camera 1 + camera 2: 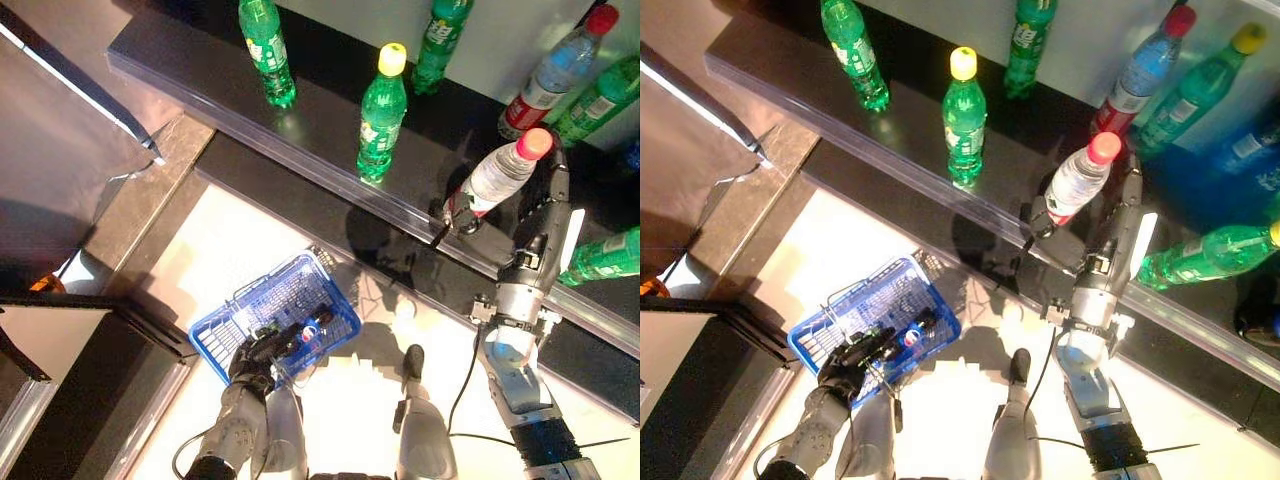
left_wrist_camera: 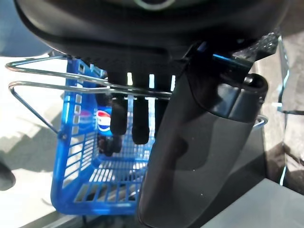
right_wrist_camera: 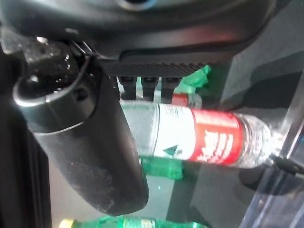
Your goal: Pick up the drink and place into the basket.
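On the dark shelf (image 1: pixel 320 120) stands a clear water bottle (image 1: pixel 497 178) with a red cap and a red label (image 3: pixel 216 137). My right hand (image 1: pixel 540 215) is up at the shelf just to its right. Its fingers (image 1: pixel 553 175) lie straight along the bottle and its thumb (image 3: pixel 85 142) stands off, so the hand is open. Low above the floor, my left hand (image 1: pixel 255 360) is shut on the wire handle (image 2: pixel 57 78) of the blue basket (image 1: pixel 300 275). A dark cola bottle (image 1: pixel 318 330) lies inside the basket.
Green soda bottles (image 1: pixel 383 110) (image 1: pixel 267 50) (image 1: pixel 440 40) stand further left on the shelf. Another water bottle (image 1: pixel 555 70) and a green one (image 1: pixel 600 100) stand behind my right hand. A green bottle (image 1: pixel 605 258) is at its right. A clear lip (image 1: pixel 400 210) edges the shelf.
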{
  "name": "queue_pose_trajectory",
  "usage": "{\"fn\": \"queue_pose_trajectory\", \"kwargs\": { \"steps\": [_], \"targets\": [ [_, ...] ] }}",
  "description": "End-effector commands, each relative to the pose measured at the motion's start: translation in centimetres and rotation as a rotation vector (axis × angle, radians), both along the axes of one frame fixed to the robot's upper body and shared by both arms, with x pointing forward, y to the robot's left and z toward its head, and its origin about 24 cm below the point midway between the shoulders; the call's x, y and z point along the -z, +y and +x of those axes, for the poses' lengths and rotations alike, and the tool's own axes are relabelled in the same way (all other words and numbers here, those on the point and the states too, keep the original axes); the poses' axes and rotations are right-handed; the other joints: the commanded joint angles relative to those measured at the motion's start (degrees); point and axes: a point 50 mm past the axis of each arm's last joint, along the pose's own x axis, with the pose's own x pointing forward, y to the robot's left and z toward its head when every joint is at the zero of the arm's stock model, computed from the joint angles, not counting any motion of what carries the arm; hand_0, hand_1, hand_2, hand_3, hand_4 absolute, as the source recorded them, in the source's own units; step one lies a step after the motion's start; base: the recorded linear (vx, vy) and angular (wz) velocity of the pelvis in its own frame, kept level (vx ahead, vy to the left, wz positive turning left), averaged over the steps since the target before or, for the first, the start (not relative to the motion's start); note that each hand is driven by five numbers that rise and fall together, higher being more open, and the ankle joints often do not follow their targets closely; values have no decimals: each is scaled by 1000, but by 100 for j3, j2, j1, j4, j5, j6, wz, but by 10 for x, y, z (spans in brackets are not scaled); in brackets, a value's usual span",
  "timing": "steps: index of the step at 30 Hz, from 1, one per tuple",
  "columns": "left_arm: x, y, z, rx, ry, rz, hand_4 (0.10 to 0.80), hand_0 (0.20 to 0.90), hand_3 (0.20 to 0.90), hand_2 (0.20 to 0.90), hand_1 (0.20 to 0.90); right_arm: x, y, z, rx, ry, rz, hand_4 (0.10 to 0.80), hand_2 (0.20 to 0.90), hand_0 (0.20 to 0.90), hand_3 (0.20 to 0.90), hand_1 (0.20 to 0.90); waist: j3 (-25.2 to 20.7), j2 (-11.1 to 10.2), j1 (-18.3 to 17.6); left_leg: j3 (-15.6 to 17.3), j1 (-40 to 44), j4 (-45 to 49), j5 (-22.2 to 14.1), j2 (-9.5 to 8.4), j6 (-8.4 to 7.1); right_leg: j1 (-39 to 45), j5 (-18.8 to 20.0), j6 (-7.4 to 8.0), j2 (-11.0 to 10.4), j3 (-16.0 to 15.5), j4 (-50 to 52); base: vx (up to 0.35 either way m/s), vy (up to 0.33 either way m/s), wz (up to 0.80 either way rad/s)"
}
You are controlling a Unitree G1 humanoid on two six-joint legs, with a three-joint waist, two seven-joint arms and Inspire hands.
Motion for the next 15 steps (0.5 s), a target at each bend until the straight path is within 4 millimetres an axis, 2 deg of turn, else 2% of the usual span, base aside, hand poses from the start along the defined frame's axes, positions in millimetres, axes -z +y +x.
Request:
{"fn": "queue_pose_trajectory", "kwargs": {
  "steps": [1, 7, 14, 15],
  "targets": [
    [-40, 35, 5, -65, -244, 89, 100, 300, 200, 300, 300, -46, 5, 0, -31, -231, -20, 800, 900, 900, 900, 900, -141, -188, 147, -89, -609, 520, 539, 105, 231, 274, -269, -81, -388, 225, 555, 1, -38, 0],
    [-49, 33, 16, -39, -271, 100, 100, 300, 200, 300, 300, -48, -7, 17, 55, -189, 31, 800, 900, 900, 900, 900, 19, -154, 255, -193, -702, 510, 589, 76, 227, 375, -251, -84, -387, 135, 464, 5, -46, 2],
    [-59, 33, 26, -47, -298, 111, 100, 300, 200, 300, 300, -74, -16, 33, 65, -218, 71, 800, 900, 900, 900, 900, 75, -122, 387, -303, -830, 385, 667, 2, 233, 338, -226, -86, -378, 81, 363, -8, -23, 7],
    [-60, 34, 28, -48, -302, 112, 100, 300, 200, 300, 300, -76, -16, 34, 60, -217, 74, 682, 799, 799, 782, 799, 75, -119, 399, -309, -835, 374, 673, -4, 233, 342, -227, -87, -377, 74, 353, 0, 0, 0]
  ]
}}
